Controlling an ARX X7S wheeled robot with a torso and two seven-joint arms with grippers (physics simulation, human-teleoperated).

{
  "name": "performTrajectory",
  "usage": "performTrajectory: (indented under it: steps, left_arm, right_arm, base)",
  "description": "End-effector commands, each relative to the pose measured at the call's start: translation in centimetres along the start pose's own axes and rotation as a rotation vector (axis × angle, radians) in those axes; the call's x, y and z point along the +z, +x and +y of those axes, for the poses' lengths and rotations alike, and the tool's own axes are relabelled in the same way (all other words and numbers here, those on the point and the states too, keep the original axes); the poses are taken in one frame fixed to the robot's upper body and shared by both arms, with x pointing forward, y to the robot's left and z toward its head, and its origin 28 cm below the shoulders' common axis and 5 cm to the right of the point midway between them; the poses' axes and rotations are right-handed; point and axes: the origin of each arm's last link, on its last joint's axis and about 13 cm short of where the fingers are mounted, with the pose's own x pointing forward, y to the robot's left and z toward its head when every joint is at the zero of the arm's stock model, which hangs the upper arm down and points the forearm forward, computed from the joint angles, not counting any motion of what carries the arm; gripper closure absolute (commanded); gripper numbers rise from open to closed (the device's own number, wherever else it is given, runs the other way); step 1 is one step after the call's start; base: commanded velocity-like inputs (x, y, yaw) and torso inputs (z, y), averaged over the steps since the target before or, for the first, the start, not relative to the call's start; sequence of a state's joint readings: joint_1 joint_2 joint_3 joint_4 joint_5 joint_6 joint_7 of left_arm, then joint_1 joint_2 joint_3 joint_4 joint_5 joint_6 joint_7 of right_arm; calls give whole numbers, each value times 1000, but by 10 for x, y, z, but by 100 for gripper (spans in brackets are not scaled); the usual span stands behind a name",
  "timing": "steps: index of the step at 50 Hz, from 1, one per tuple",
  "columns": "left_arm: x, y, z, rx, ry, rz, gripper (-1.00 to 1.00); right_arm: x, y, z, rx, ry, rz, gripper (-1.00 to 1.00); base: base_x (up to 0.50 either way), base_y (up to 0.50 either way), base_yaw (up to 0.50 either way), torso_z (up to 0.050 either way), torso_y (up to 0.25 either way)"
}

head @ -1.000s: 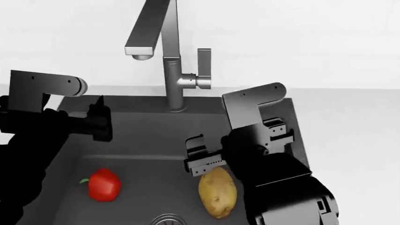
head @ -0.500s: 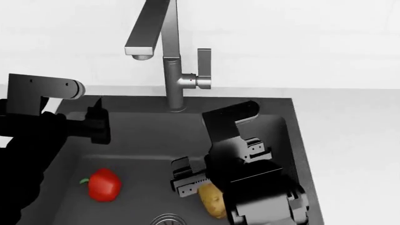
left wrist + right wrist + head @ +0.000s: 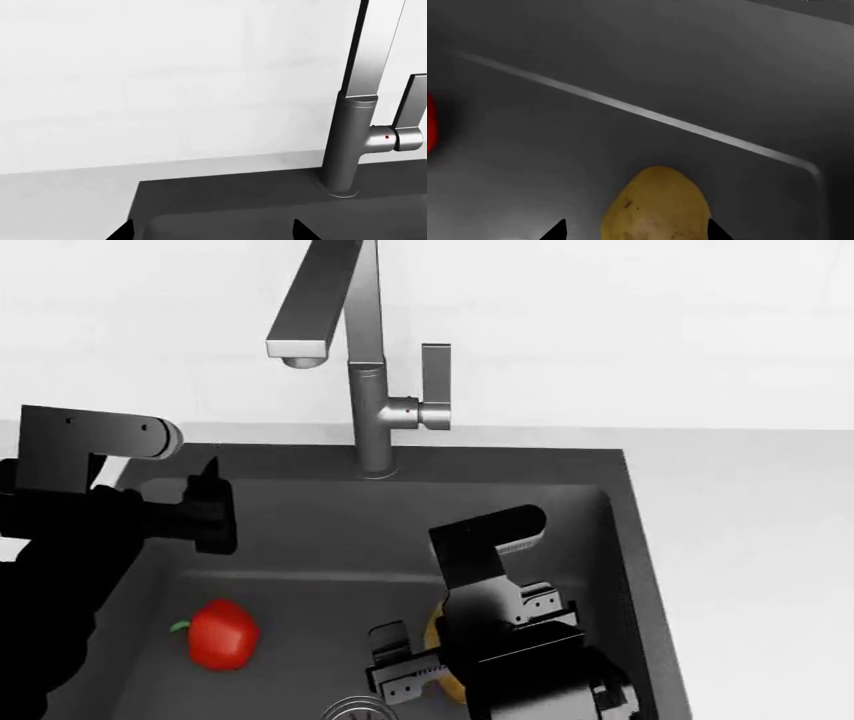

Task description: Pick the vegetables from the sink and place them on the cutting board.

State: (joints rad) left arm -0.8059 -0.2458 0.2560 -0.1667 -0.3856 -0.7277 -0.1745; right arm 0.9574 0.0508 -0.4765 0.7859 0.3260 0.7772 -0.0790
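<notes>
The yellow-brown potato [image 3: 657, 210] lies on the floor of the dark grey sink [image 3: 307, 530]. In the head view it [image 3: 437, 625] is mostly hidden under my right arm. My right gripper [image 3: 635, 232] is open, low in the basin, with one fingertip on each side of the potato and a gap at the left one only. It also shows in the head view [image 3: 434, 665]. The red bell pepper [image 3: 220, 633] lies at the sink's left, free. My left gripper [image 3: 207, 505] is open and empty above the sink's back left rim. The cutting board is out of view.
The steel faucet [image 3: 367, 390] with its side lever stands behind the sink's middle; its spout reaches forward over the basin. The round drain [image 3: 354, 708] sits at the front. White counter [image 3: 747, 540] runs to the right of the sink, with a white wall behind.
My right gripper has dropped down and forward into the sink and now straddles the potato. The left arm has barely moved. The pepper and the potato lie where they were.
</notes>
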Motion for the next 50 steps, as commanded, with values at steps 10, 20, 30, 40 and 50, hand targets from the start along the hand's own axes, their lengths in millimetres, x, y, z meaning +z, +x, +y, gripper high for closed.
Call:
performTrajectory:
  steps: [10,20,30,40,50]
  left_arm:
    - [-8,1,1,0,-2,15,-100]
    - [-9,1,0,-1,1,17,-100]
    - [-7,0,0,-3,0,13,-100]
    - [-4,-3,-3,-17,10,15,-100]
    - [-10,-9,-5,-37,22,39,-100]
  right_arm:
    - [-14,18,-2,-51,-4,67,-100]
    - [-11,16,1,-44,-38,51,100]
    - [8,-2,2,-54,-59,-25,100]
    - [39,-58,3,-31,-62,-194,100]
    - [74,-124,-6,-25,29,-376,100]
  base:
    - [0,0,0,0,0]
    - [0,0,0,0,0]
    - [0,0,0,0,0]
    - [0,0,0,0,0]
    - [0,0,0,0,0]
